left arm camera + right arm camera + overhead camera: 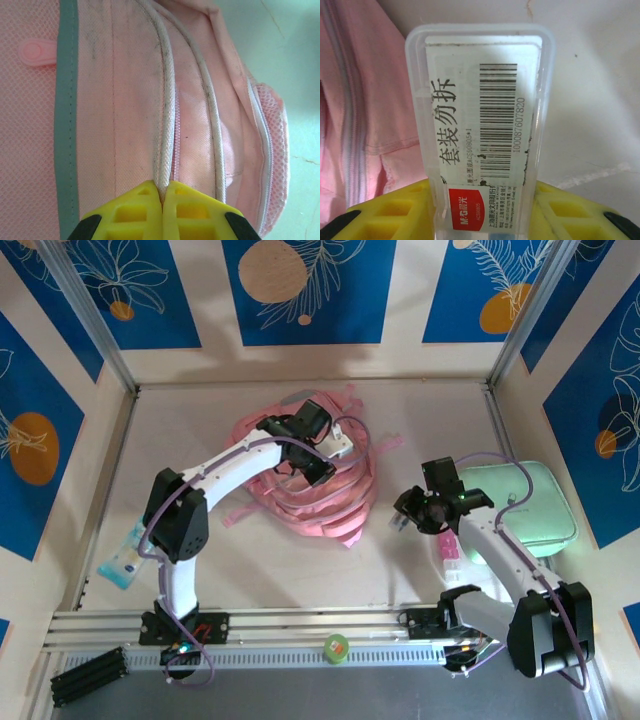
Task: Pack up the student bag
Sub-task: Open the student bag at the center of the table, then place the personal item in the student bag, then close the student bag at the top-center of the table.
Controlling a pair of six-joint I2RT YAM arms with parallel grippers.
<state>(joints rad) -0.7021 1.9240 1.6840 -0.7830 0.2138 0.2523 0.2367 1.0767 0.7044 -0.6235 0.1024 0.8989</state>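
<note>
Pink fabric is the centre of my picture: the student bag lies slumped in the middle of the worktop, with its straps splayed around it. As far as I can see, nothing has gone into it yet. My left jaws are down on the bag's upper side. On the left wrist camera their yellow pads are pressed flat together, with a white piped zip edge running in between them. I read that as a pinch on the bag itself, probably to lift a pocket open, though I cannot tell whether any zip is undone. My right jaws hover just beside the bag's right flank, partly open and clamped across the near end of a clear plastic box. The box carries a barcode label and a red brand mark, and pink fabric sits close at the left of that view. Other things lie outside the bag. A mint-green case sits on the right side of the worktop beyond the right arm, and a pale blue packet lies by the left arm's base. A small pink-and-white item lies close under the right forearm. I judge the packing to be at its start: one item is in hand, an opening has to be made, and the rest waits.
</note>
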